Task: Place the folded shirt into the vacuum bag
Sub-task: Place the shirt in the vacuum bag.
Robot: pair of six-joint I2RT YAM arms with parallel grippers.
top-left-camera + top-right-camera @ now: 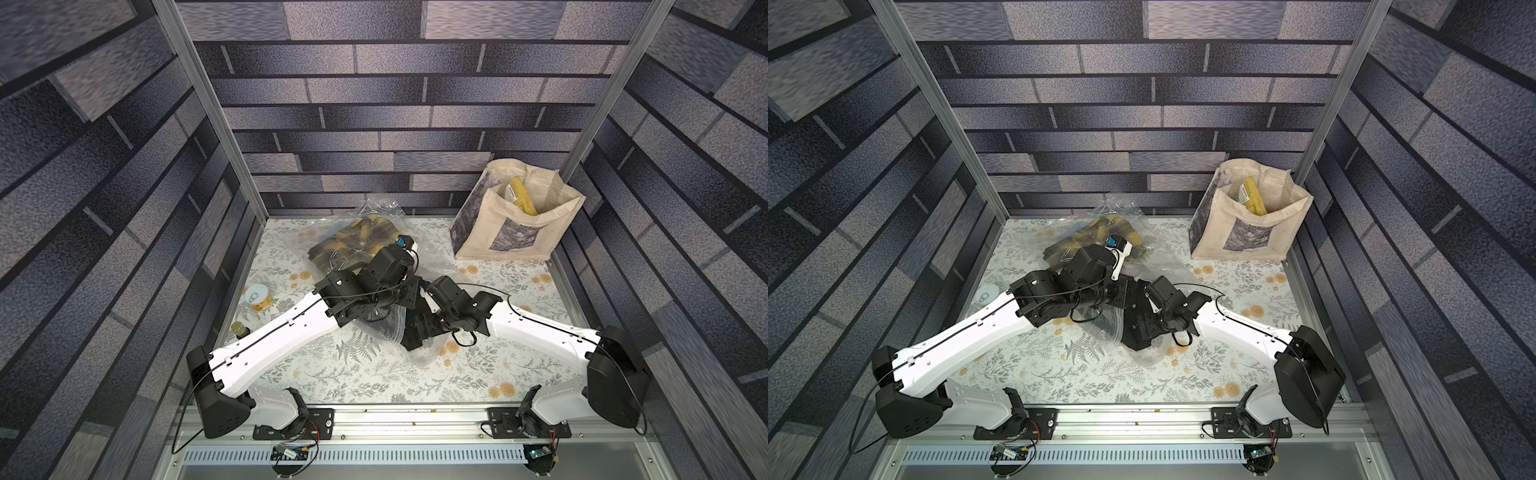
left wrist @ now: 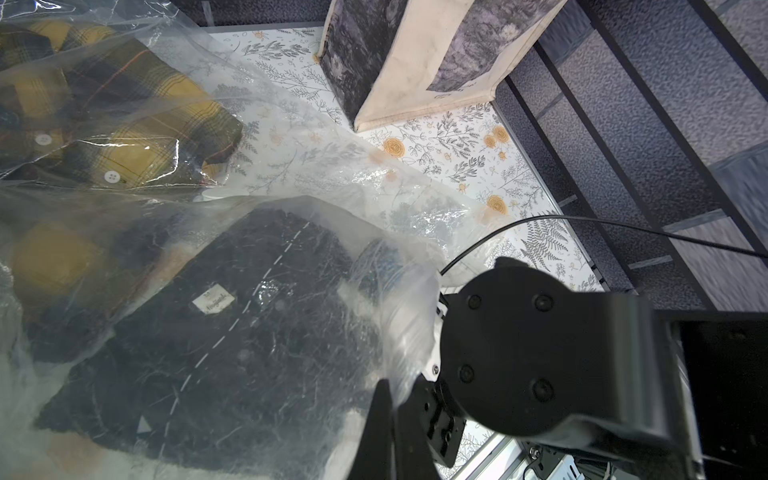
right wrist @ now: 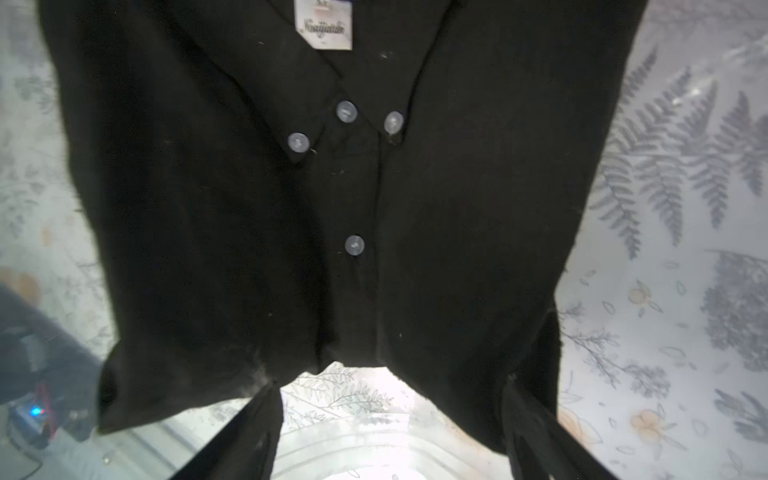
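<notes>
Spread wide, the right fingers (image 3: 249, 440) stand one at each side of the hem of the folded shirt (image 3: 374, 208) and grip nothing. One of them looks to brush the cloth's corner, though I cannot tell whether it truly touches. The left fingers (image 2: 376, 428) are pressed together, and the left wrist view shows them pinching the upper film of the vacuum bag (image 2: 332, 166) near its mouth, holding it up like a tent. The black shirt lies flat under that film on the bag's lower layer, with its collar and label pointing deeper in. Beyond it a plaid shirt (image 2: 124, 108) is already inside. The bag rests on the floral worktop (image 1: 374, 374). In both top views the arms cross over its mouth, so how far the hem sits from the opening is hidden.

The step in hand, I judge, is closing the right fingers on the hem to push the shirt deeper into the bag. To do it well, bring the spread fingers together on the hem first. Then push in low and straight along the line of entry, so the cloth is neither dragged nor unfolded. The left pinch should hold the film high until the right arm is clear, since slack crinkly plastic could snag it. The tote bag (image 1: 498, 232) stands well apart and is no concern
</notes>
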